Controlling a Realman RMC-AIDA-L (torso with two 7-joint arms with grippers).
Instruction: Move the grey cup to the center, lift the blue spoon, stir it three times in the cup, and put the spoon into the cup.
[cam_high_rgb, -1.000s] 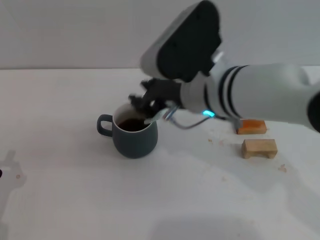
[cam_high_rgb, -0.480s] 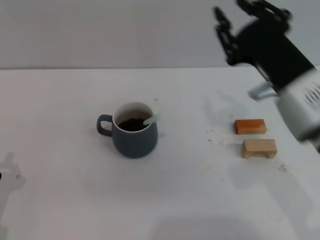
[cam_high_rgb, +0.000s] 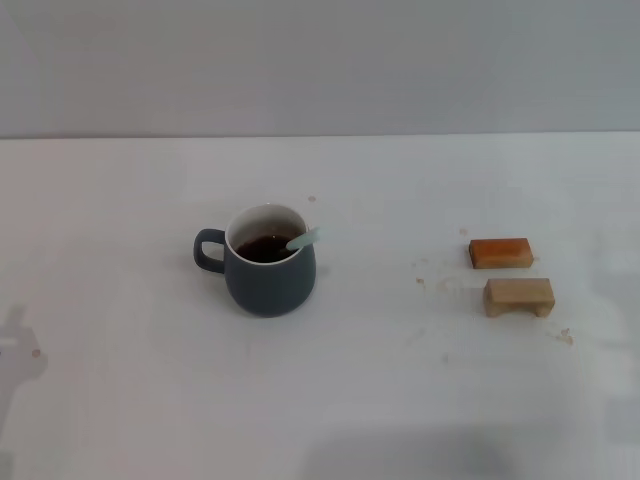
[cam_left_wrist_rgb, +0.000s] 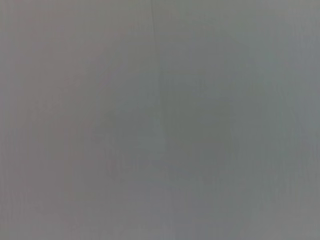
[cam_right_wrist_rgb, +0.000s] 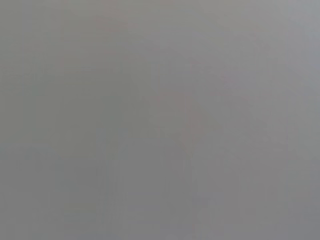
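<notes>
The grey cup (cam_high_rgb: 268, 272) stands upright near the middle of the white table (cam_high_rgb: 330, 400) in the head view, handle pointing left, dark liquid inside. The blue spoon (cam_high_rgb: 303, 239) rests in the cup, its pale handle leaning out over the right side of the rim; its bowl is hidden in the liquid. Neither gripper shows in any view. Both wrist views show only a plain grey surface.
Two small wooden blocks lie to the right of the cup: an orange-brown block (cam_high_rgb: 500, 252) and a paler block (cam_high_rgb: 519, 296) just in front of it. A few crumbs dot the table around them.
The right arm let go of the spoon at the cup, lifted away to the upper right, and has now left the head view. Cup and spoon stay put.
</notes>
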